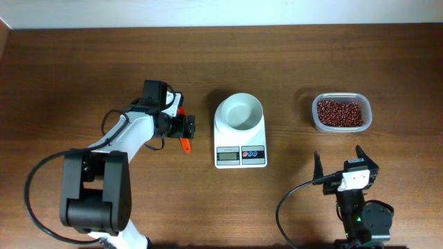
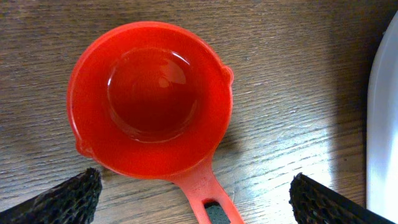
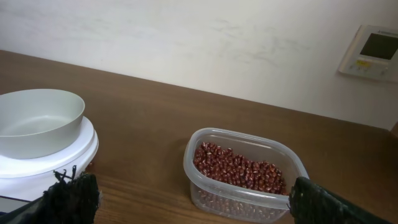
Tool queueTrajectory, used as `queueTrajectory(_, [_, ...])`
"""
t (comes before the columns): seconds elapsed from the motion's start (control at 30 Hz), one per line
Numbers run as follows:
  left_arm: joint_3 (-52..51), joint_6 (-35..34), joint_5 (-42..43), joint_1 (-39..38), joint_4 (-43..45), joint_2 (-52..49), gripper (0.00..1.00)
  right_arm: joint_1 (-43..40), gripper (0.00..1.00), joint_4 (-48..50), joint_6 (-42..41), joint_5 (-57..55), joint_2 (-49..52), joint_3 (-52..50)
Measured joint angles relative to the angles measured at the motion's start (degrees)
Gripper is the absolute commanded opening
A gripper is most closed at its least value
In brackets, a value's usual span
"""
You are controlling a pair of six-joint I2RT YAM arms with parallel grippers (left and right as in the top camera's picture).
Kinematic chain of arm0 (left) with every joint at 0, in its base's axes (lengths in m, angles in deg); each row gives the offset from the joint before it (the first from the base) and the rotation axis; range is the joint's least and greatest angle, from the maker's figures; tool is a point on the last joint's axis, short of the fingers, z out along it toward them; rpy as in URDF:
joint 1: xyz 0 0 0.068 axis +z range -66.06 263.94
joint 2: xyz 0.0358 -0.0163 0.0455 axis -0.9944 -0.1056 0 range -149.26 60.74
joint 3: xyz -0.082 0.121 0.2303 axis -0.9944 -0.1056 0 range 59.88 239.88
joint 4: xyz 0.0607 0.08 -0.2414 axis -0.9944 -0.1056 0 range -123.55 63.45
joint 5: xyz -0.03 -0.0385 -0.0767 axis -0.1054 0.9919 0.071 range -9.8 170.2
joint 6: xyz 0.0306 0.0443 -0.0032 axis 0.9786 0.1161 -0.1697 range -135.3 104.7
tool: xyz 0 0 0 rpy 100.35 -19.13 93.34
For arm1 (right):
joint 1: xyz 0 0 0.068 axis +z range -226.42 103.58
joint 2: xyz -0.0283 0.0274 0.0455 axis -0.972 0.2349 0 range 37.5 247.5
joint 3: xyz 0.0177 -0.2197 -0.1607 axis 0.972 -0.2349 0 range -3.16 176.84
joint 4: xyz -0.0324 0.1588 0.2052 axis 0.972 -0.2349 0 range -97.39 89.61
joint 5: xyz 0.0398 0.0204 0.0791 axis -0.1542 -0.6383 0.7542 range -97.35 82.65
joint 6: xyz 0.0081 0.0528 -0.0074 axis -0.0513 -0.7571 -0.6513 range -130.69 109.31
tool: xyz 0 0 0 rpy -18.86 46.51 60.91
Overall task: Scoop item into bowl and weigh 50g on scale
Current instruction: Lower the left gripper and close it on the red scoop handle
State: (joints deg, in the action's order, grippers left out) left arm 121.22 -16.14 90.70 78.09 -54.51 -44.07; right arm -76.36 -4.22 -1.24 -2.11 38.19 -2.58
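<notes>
The white bowl (image 1: 239,112) stands empty on the white scale (image 1: 240,153) at mid-table; both also show in the right wrist view, the bowl (image 3: 37,121) on the scale (image 3: 56,168). The red-brown beans (image 1: 340,113) fill a clear tub (image 1: 367,117) at the right, also seen in the right wrist view (image 3: 239,168). My left gripper (image 1: 188,127) is open over a red scoop (image 1: 185,144) left of the scale. In the left wrist view the empty scoop (image 2: 149,99) lies on the table, its handle between the open fingers (image 2: 196,208), untouched. My right gripper (image 1: 338,156) is open and empty, in front of the tub.
The scale's white edge (image 2: 382,124) lies close to the right of the scoop. A wall with a small panel (image 3: 373,53) rises behind the table's far edge.
</notes>
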Motion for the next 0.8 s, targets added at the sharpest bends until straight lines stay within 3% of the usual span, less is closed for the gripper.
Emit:
queueTrajectory(0.03, [0.00,0.02,-0.02,0.00,0.00,0.00,0.73,0.00,0.99,0.00,-0.02,0.00,0.00,0.00])
queueTrajectory(0.1, [0.00,-0.02,-0.04,0.00,0.17,0.00,0.72,0.00,0.99,0.00,0.00,0.00,0.00,0.00])
queueTrajectory(0.13, [0.00,0.00,-0.04,0.00,0.20,0.00,0.81,0.00,0.99,0.00,-0.04,0.00,0.00,0.00])
queueTrajectory(0.2, [0.00,0.00,-0.09,0.00,0.20,0.00,0.89,0.00,0.99,0.00,0.00,0.00,0.00,0.00])
queueTrajectory(0.3, [0.00,0.00,-0.22,0.00,0.20,0.00,0.89,0.00,0.99,0.00,-0.04,0.00,0.00,0.00])
queueTrajectory(0.4, [0.00,0.00,-0.22,0.00,0.20,0.00,0.99,0.00,0.99,0.00,-0.02,0.00,0.00,0.00])
queueTrajectory(0.57, [0.00,-0.02,-0.22,0.00,0.20,0.00,0.99,0.00,0.99,0.00,-0.02,0.00,0.00,0.00])
queueTrajectory(0.63, [0.00,-0.02,-0.22,0.00,0.20,0.00,0.92,0.00,0.99,0.00,0.00,0.00,0.00,0.00])
queueTrajectory(0.8, [0.00,0.00,-0.22,0.00,-0.09,0.00,0.89,0.00,0.99,0.00,-0.02,0.00,0.00,0.00])
